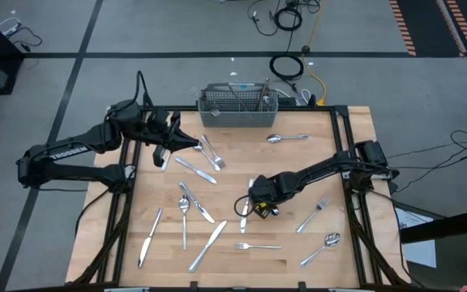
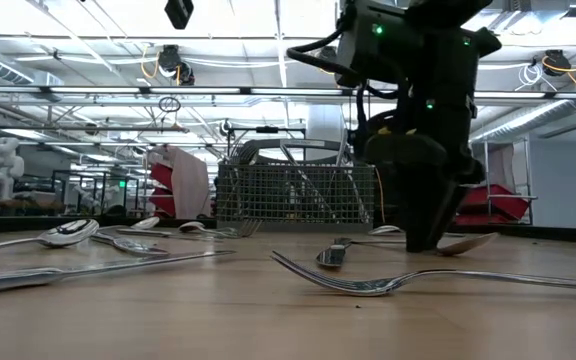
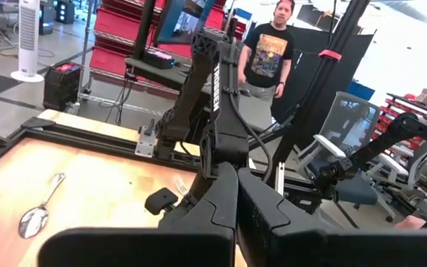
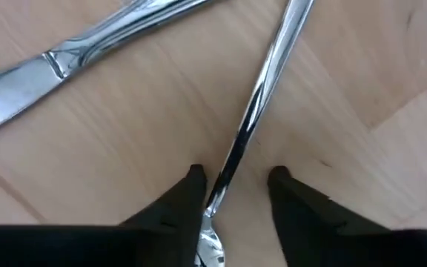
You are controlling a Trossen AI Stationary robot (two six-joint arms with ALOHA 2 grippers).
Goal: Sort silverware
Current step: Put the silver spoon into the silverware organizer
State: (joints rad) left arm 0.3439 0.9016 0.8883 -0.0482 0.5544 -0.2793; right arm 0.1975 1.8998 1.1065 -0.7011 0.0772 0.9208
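Silverware lies scattered on the wooden table (image 1: 298,251): forks, spoons and knives. My right gripper (image 1: 250,212) (image 2: 423,243) points straight down near the table's middle, open, its fingertips low over the wood. One piece's slim handle (image 4: 262,89) runs between the two fingers (image 4: 279,182), and its neck (image 4: 210,241) sits far back between them. A table knife (image 4: 50,63) lies flat beside it. My left gripper (image 1: 194,144) (image 3: 236,174) is shut on nothing and held level above the table's far left. The wire-mesh basket (image 1: 237,107) (image 2: 293,195) holds several pieces. My right gripper comes from above, its fingers on either side of the handle and across it. The handle (image 4: 224,182) lies flat on the wood, close against one finger (image 4: 196,182) and clear of the other. Whether that finger touches it, I cannot tell.
A spoon (image 1: 286,139) (image 3: 39,215) lies near the basket, a fork (image 2: 368,283) at the near edge, more pieces at the left (image 1: 186,207). Black frame rails (image 1: 347,146) border the table. A person (image 3: 269,48) stands in the room beyond.
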